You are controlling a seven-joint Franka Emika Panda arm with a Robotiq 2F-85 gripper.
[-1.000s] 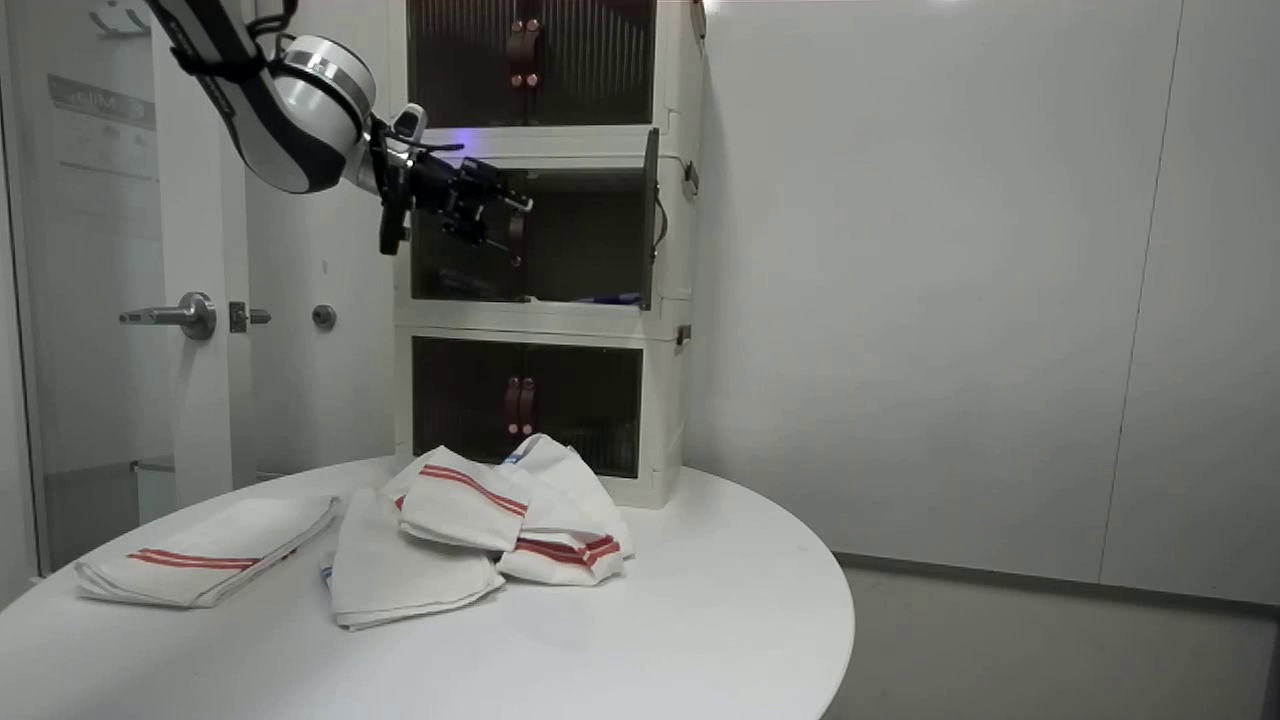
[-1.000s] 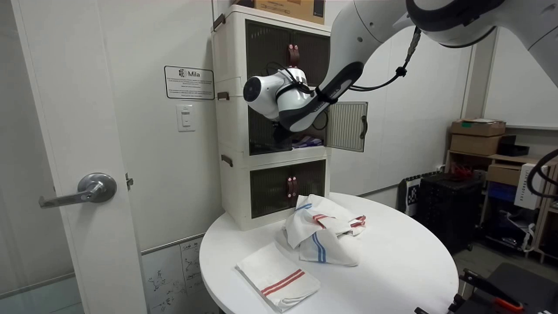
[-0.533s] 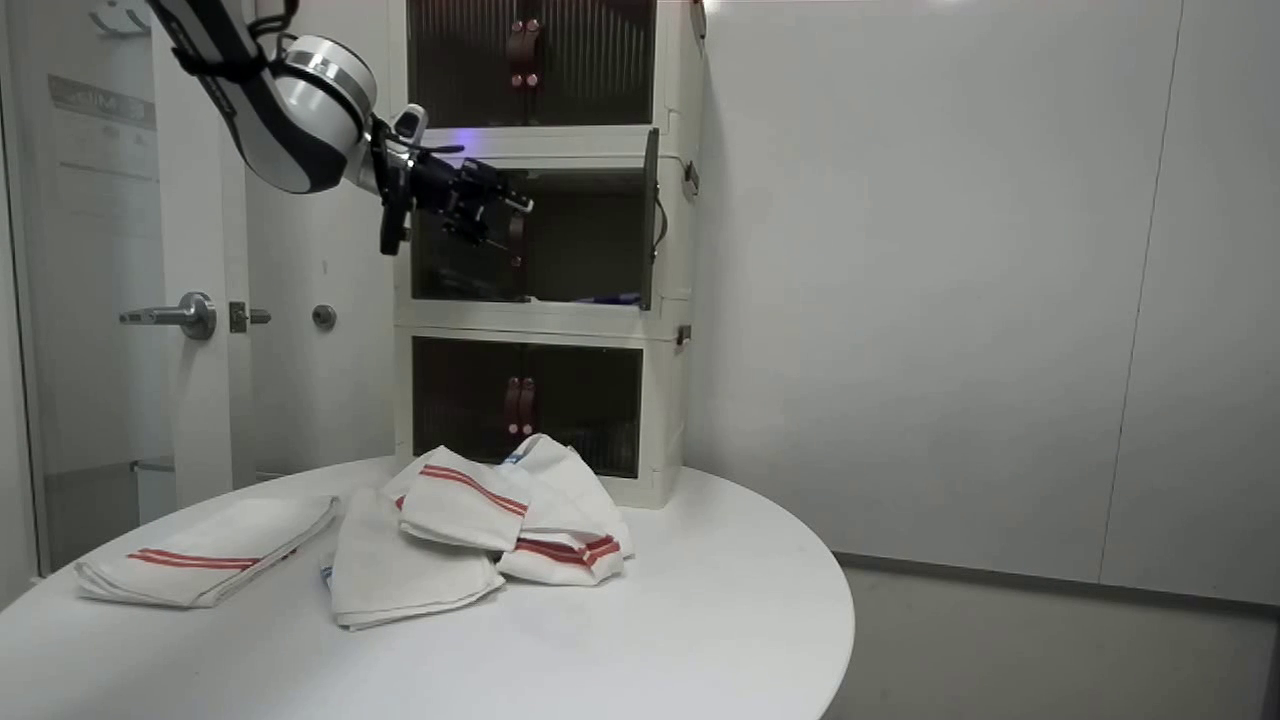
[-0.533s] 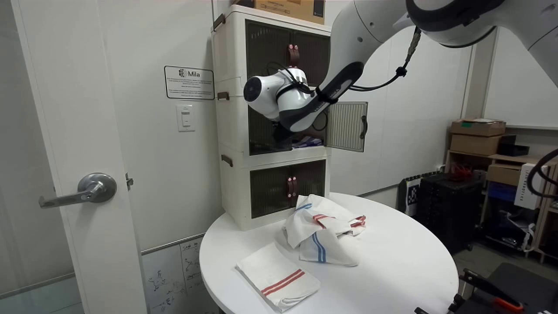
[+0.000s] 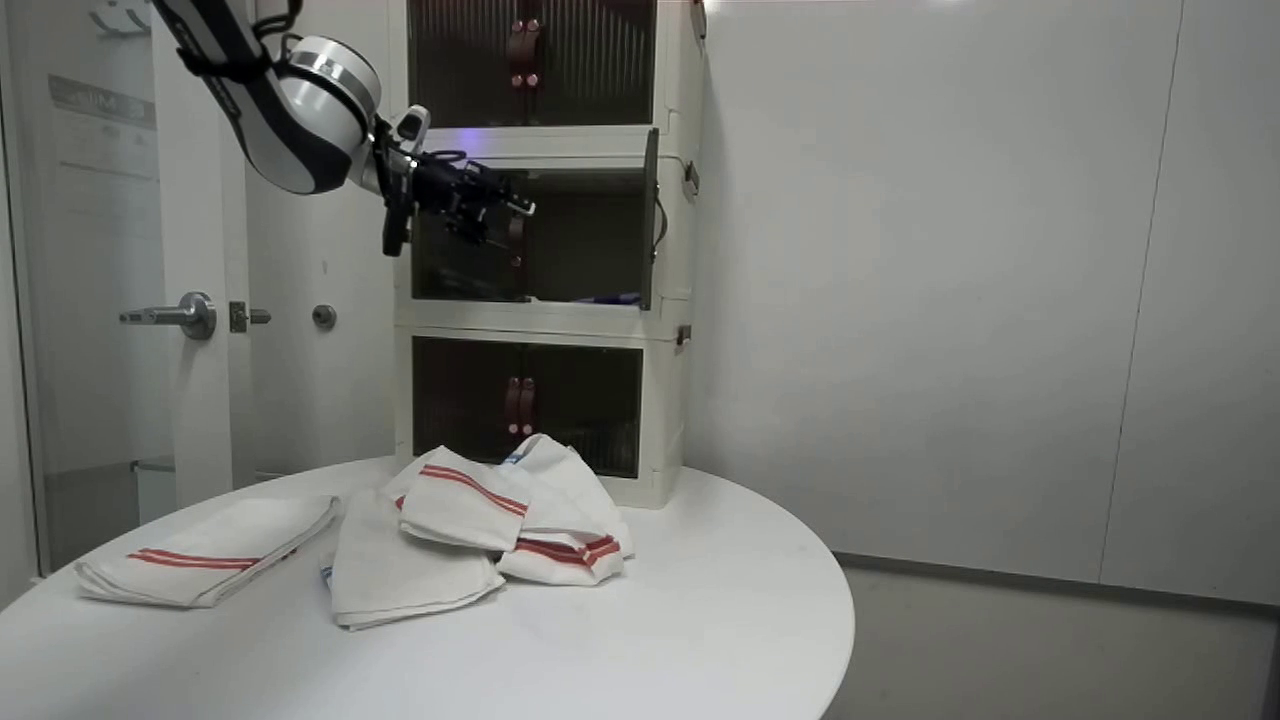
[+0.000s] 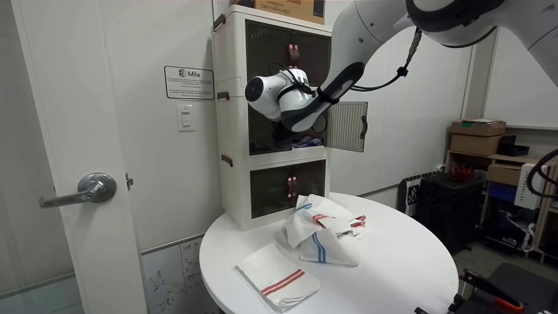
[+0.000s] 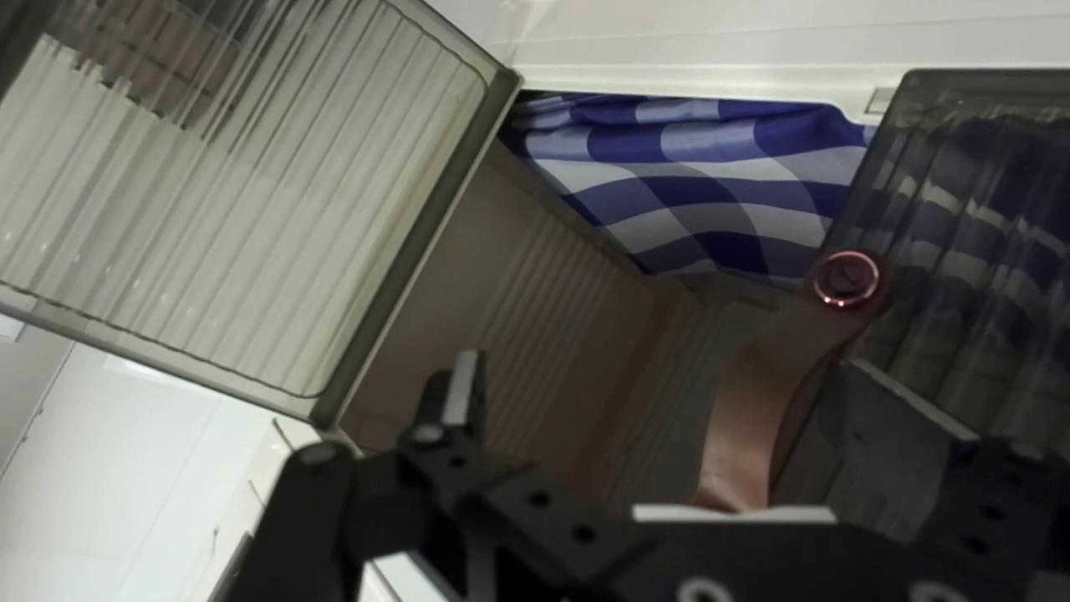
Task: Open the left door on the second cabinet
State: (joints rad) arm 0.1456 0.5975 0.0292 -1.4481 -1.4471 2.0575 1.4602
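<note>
The gripper (image 7: 660, 368) has its two fingers (image 7: 462, 393) wide apart. In the wrist view, which stands upside down, a brown strap handle (image 7: 746, 410) shows in the gap between them. One finger is well away from the strap; the other is just beside it, and I cannot tell if they touch. The strap looks like leather, smooth and bent, and a round, shiny stud (image 7: 848, 278) pins its end to the left door (image 5: 462, 272). That door is on the second cabinet (image 5: 542, 317), the middle box of a tall white stack, and it is closed. It is flat, nearly square, dark and see-through, with thin ridges. Its twin, the right door (image 7: 276, 217), is swung wide, and its pane has long straight lines like a comb. Low inside the second cabinet lies a soft, rumpled cloth (image 7: 702, 184) with big blue and white checks. The top cabinet (image 6: 229, 52) and the bottom cabinet (image 5: 662, 420) have dark ridged doors too, all closed, with brown straps in the middle. The stack stands on a smooth, round, white table (image 6: 405, 257). In front of it is a crumpled heap of towels (image 5: 560, 495) with red and blue stripes. A folded towel (image 6: 272, 270) with two red stripes lies flat near the heap.
</note>
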